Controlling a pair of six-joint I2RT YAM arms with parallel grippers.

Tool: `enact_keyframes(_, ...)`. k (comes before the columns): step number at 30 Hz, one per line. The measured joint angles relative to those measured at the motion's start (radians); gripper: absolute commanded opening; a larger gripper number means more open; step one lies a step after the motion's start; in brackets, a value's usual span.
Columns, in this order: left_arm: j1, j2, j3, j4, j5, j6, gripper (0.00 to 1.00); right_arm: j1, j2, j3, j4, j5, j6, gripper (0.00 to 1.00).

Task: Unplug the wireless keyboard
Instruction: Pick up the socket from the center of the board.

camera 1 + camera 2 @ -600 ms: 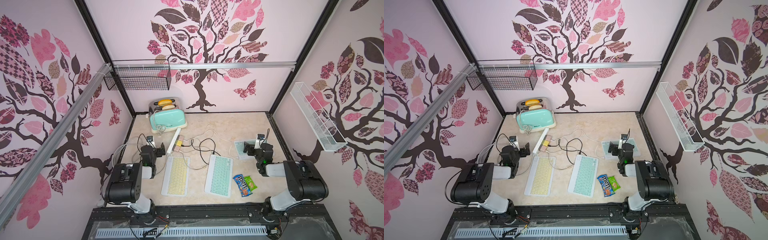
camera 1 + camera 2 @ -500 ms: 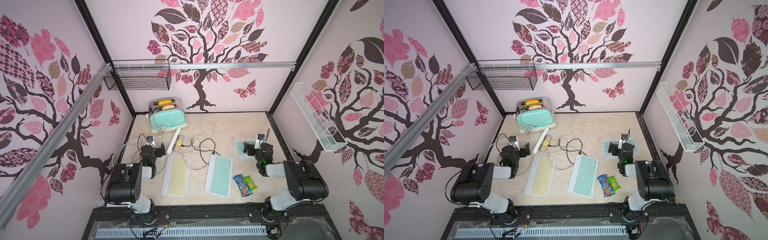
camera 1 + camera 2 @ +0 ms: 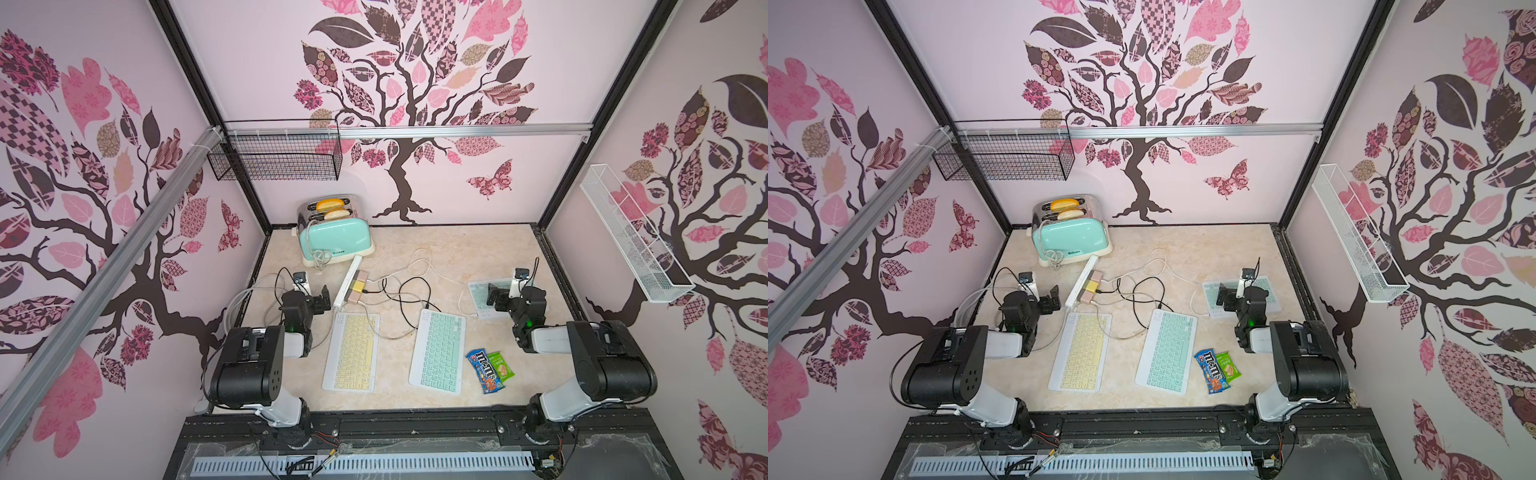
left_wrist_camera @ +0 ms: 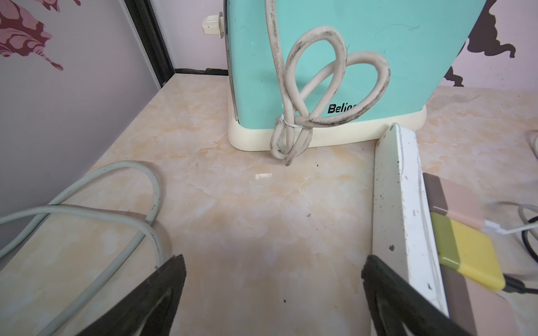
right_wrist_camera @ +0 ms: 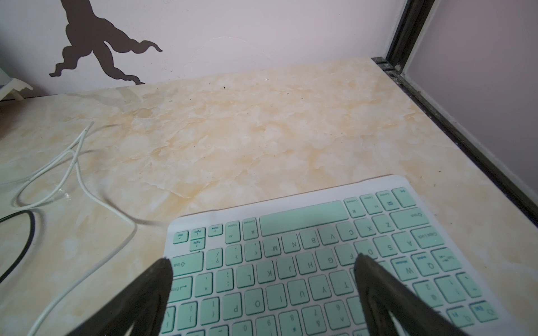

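Our left gripper (image 4: 273,259) spreads wide over the glossy marble-patterned tabletop (image 4: 233,203) beside a scuffed white plastic power strip (image 4: 398,189). Our right gripper (image 5: 262,259) gapes, empty, above the flat mint-keyed wireless keyboard (image 5: 305,215) on the right.

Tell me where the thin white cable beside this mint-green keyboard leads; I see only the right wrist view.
Observer: The thin white cable loops toward three charger blocks, pink, yellow, pink, on a long white plastic power strip.
Operator: Any other keyboards?
Observer: Two, side by side: a pale yellow flat keyboard and a second mint-green keyboard.
Operator: Where's the left pincer?
Observer: The left pincer is open and empty, beside the strip's end nearest the robot.
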Motion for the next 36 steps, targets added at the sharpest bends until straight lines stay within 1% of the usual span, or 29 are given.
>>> enact_keyframes(16, 0.0, 0.0, 0.0, 0.0, 0.0, 0.0, 0.98, 0.0, 0.0, 0.0, 0.0, 0.0, 0.0, 0.99)
enact_keyframes(20, 0.026, 0.0, 0.0, 0.009, 0.049, -0.001, 0.98, 0.0, 0.0, 0.0, 0.001, 0.0, 0.0, 0.99)
enact_keyframes(23, 0.034, 0.0, 0.0, 0.014, 0.064, -0.001, 0.98, 0.0, 0.0, -0.001, 0.008, -0.002, 0.0, 0.99)
enact_keyframes(27, 0.034, -0.006, -0.005, 0.023, 0.08, -0.001, 0.98, 0.007, -0.018, -0.047, 0.077, 0.0, -0.005, 1.0)
enact_keyframes(30, 0.03, -0.085, -0.005, -0.056, 0.058, -0.006, 0.98, 0.018, -0.069, -0.069, 0.053, 0.011, -0.012, 0.99)
enact_keyframes(33, 0.01, -0.2, 0.035, -0.164, -0.011, -0.019, 0.98, 0.033, -0.187, -0.019, -0.086, 0.023, -0.018, 1.0)
enact_keyframes(36, -0.019, -0.3, 0.088, -0.253, -0.104, -0.061, 0.98, 0.038, -0.311, 0.064, -0.226, 0.029, 0.034, 0.99)
